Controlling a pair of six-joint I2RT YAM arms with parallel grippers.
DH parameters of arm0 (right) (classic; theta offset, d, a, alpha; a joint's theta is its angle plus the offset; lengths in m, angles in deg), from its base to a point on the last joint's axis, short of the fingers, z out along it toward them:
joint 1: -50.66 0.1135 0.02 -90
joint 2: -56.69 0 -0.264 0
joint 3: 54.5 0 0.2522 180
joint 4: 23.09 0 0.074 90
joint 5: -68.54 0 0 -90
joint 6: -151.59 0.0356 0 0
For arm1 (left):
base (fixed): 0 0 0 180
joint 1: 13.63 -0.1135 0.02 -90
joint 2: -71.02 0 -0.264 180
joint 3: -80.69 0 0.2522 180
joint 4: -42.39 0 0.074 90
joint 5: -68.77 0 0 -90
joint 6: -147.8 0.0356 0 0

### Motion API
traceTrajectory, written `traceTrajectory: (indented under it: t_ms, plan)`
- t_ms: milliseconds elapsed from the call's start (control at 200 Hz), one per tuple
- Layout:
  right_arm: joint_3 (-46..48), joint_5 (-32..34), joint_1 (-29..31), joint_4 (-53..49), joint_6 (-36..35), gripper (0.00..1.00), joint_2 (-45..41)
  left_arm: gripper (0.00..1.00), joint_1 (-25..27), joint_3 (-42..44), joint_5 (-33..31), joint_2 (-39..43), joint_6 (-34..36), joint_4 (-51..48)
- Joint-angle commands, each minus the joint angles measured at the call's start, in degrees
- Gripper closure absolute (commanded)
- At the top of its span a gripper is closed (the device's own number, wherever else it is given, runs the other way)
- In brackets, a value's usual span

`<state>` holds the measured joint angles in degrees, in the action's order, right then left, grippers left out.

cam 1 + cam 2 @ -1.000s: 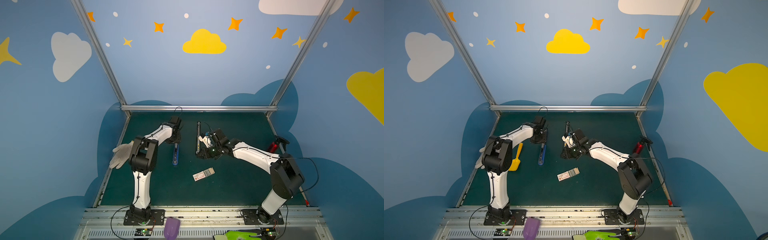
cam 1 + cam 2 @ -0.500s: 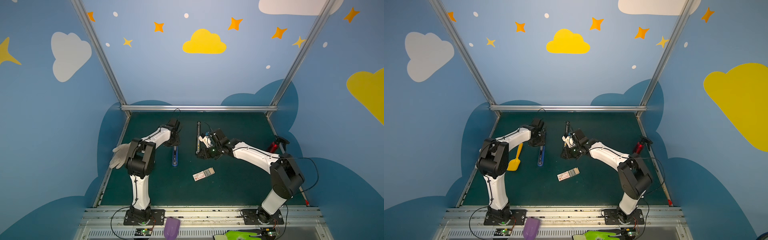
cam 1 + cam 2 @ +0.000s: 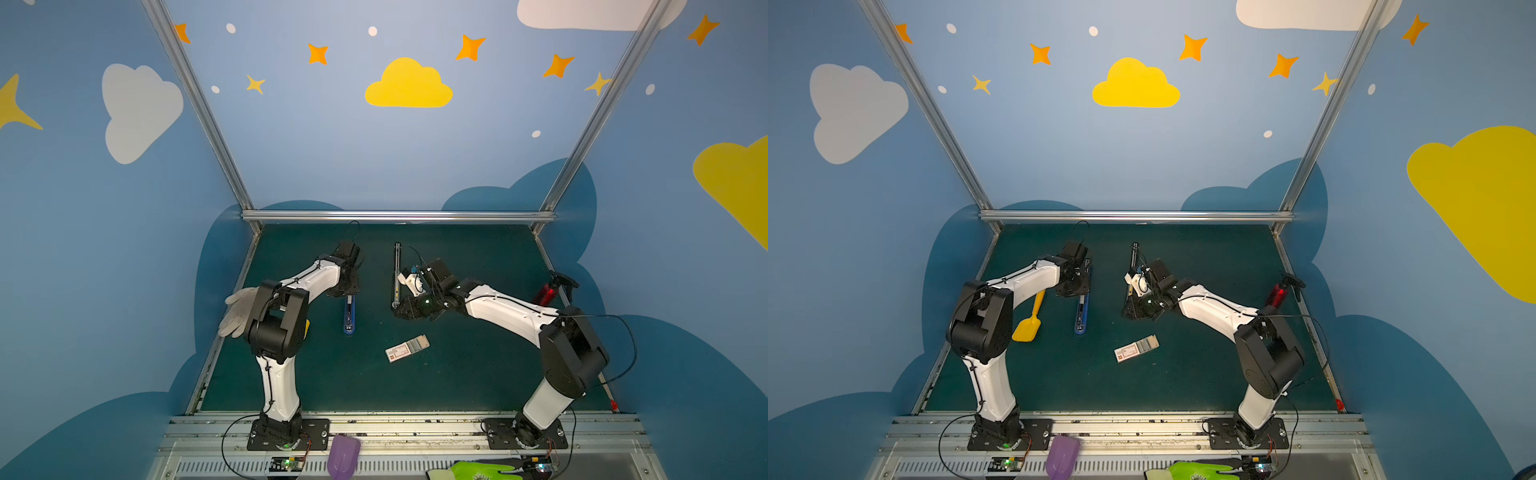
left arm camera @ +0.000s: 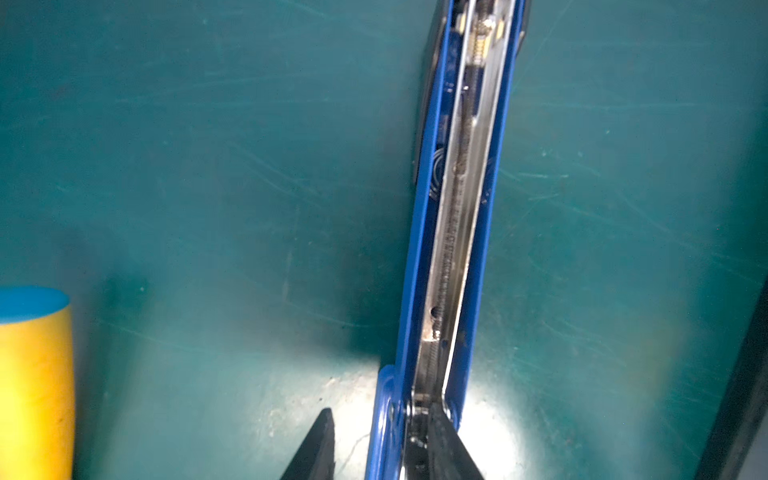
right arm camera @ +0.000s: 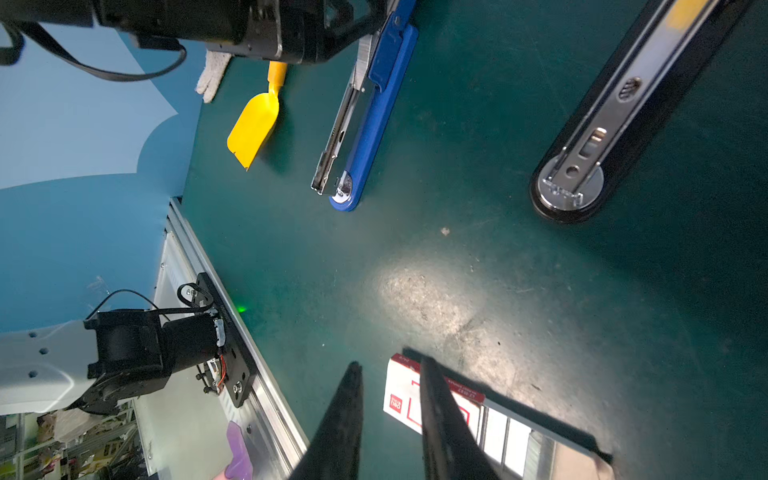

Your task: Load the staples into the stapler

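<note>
Blue casing marks the open stapler (image 3: pixel 349 313), lying at nine o'clock of the bench's (image 3: pixel 478 374) middle; the left fingers (image 4: pixel 320 449) straddle one side wall, parted, not clamped. Staples (image 5: pixel 505 436) sit in their slid-out box (image 3: pixel 407 348) at six o'clock. Right fingers (image 5: pixel 340 424) hang near it, released and empty — they should likely pinch one strip across its width, at the drawer end, clear of the sleeve, while the left clamps firm.

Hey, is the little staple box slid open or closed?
Open. The staple box has its tray slid partly out of the white sleeve, showing grey rows of staples.
</note>
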<state>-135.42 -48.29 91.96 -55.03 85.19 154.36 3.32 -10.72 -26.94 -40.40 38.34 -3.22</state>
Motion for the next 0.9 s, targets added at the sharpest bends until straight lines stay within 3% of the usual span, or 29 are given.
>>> traceTrajectory:
  t_ms: [0, 190, 641, 896]
  plan:
    - [0.71, -0.15, -0.41, 0.58, 0.13, 0.75, -1.52, 0.63, 0.19, 1.61, -1.43, 0.94, -1.0, -2.68]
    - [0.95, -0.07, -0.45, 0.55, 0.09, 0.74, -1.78, 0.65, 0.18, 3.47, -3.29, 1.57, -2.74, -2.72]
    - [1.41, -0.5, -0.57, 1.04, 0.49, 0.74, -1.89, 0.51, 0.8, 6.96, -3.92, 7.93, -4.24, -0.33]
    - [1.5, -0.5, -0.59, 0.97, 0.55, 0.74, -2.14, 0.51, 0.79, 6.85, -3.21, 5.46, -4.05, -0.67]
